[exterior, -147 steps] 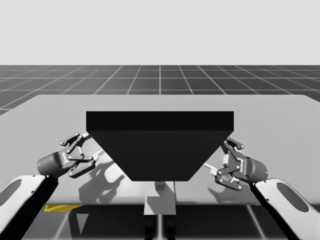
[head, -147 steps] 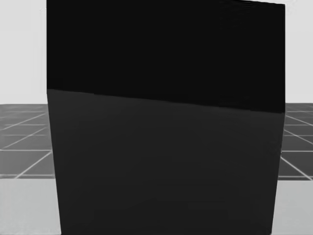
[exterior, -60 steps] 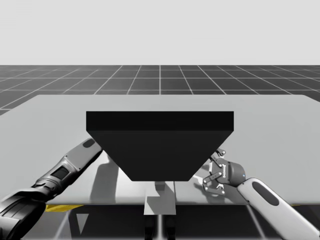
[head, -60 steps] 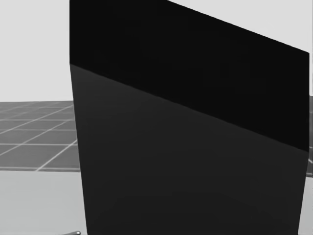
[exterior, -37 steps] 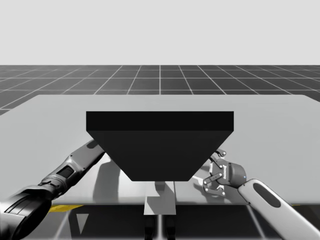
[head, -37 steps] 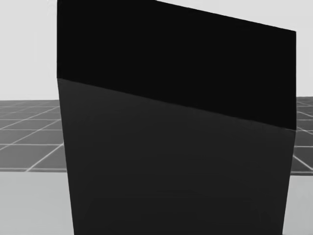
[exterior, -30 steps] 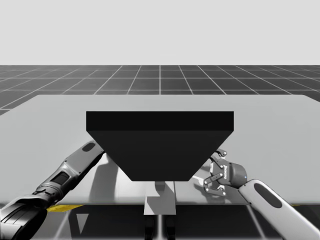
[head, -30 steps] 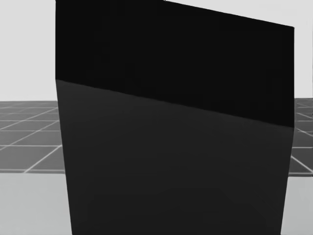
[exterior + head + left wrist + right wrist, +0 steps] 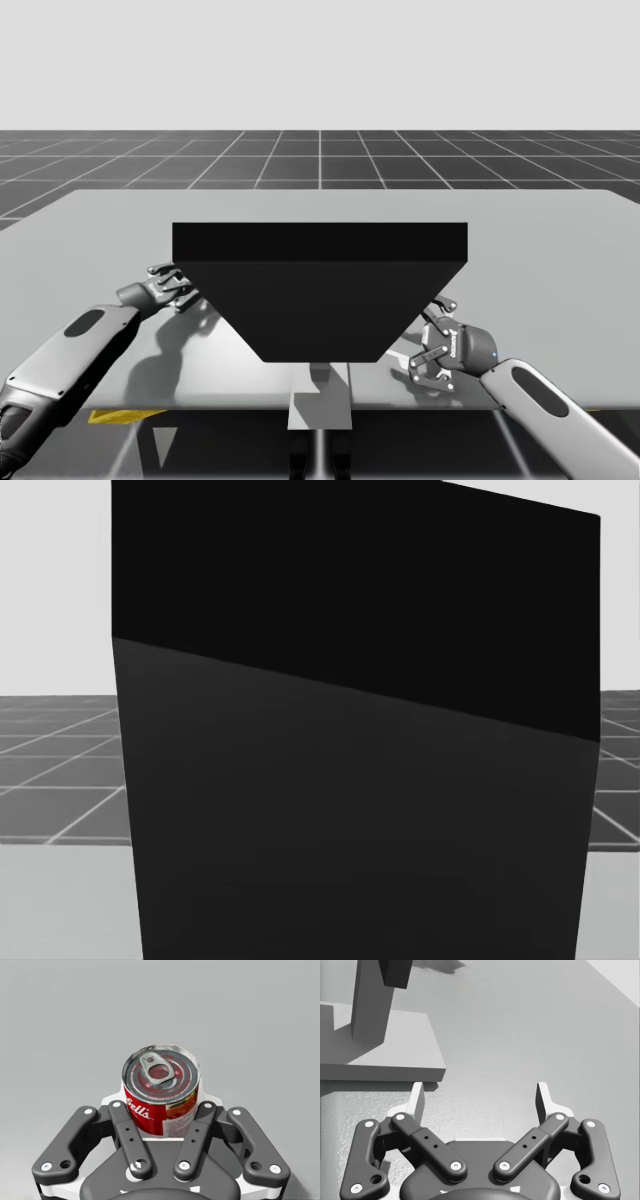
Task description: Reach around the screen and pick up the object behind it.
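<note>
Left gripper (image 9: pixel 168 288) re-emerged beside screen (image 9: pixel 320 300), fingers (image 9: pixel 125 1127) clamping red can (image 9: pixel 161 1091)

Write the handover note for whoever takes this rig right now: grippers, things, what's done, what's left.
Left gripper: shut on the red can, which stands upright between its fingers. In the high view this gripper is at the left edge of the screen.
Right gripper: open, holding nothing, low over the table by the screen's right side.
Done: the can is gripped.
Left: lift it and bring it clear of the screen. I cannot tell whether it is off the table yet.
</note>
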